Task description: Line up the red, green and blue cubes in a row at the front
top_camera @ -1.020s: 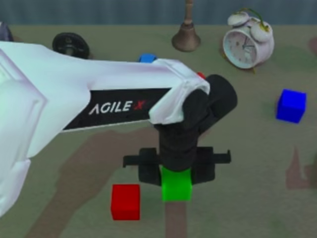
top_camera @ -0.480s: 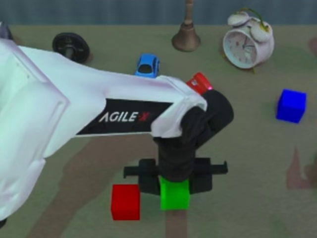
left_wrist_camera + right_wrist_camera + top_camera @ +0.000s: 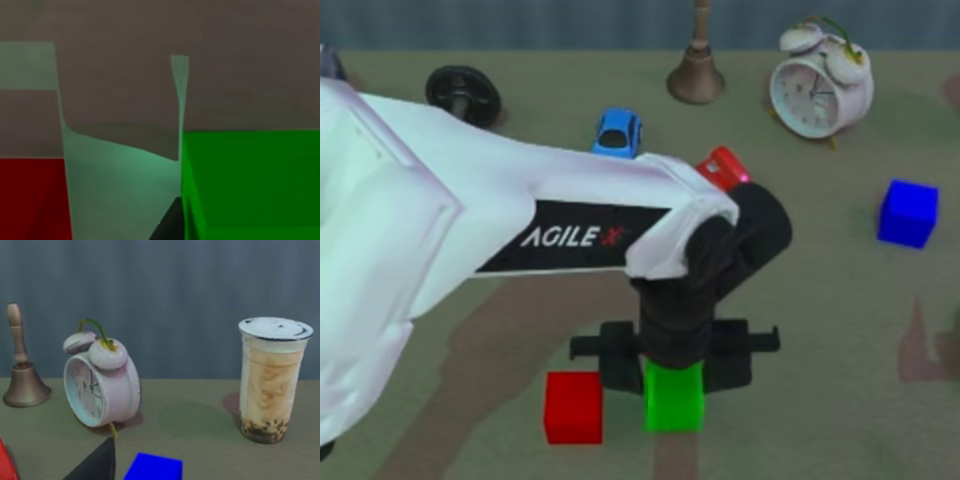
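Top view: The left gripper [image 3: 674,388] is positioned at the front of the table, with the green cube [image 3: 674,398] seated between its fingers; the jaws are judged to be clenched on that cube. The red cube [image 3: 573,407] rests just beside it, toward the table's left, a narrow gap between the two. The blue cube [image 3: 907,213] lies well apart at the table's right, outside the row. A blue toy car [image 3: 618,132], a red stapler [image 3: 724,168], a bell [image 3: 696,72], an alarm clock [image 3: 820,90] and a dumbbell [image 3: 464,92] are located toward the back.

Left wrist view: The green cube [image 3: 250,185] is pressed against a dark finger [image 3: 120,190]; the red cube [image 3: 30,197] sits close on that finger's other side. If the jaws are spread here, the red cube could be nudged out of line.

Right wrist view: The right gripper's jaw state cannot be told. The blue cube [image 3: 153,467] is shown near the alarm clock [image 3: 100,387] and a bubble tea cup [image 3: 270,380]; a careless reach could tip either.
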Controlling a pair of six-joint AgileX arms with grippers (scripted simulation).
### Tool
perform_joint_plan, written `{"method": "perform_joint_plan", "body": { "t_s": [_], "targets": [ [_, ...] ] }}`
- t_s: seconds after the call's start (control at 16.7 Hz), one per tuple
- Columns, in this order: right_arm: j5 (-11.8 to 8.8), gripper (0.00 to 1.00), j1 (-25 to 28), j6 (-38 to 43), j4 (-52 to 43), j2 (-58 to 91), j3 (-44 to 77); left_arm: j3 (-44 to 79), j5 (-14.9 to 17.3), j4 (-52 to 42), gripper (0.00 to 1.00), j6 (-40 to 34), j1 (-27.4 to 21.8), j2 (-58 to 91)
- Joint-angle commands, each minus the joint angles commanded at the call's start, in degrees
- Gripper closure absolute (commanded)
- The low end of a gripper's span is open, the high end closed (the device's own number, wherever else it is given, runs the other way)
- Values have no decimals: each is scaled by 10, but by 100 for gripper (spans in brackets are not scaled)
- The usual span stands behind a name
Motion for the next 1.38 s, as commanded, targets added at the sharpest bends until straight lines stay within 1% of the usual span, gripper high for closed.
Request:
{"method": "perform_joint_plan", "body": {
  "t_s": [0.18,0.24,0.78,0.9,1.2,1.38],
  "targets": [
    [0,0,0,0,0,0,0,0,0,0,2,0,0,0],
    [0,0,0,0,0,0,0,0,0,0,0,0,0,0],
    [0,0,0,0,0,0,0,2,0,-2,0,0,1,-1],
    [0,0,0,0,0,0,0,18,-1,-24,0,-1,2,-8],
    [0,0,0,0,0,0,0,80,-1,-130,0,-2,11,-47],
    [0,0,0,0,0,0,0,87,0,-140,0,-1,12,-54]
  ]
}}
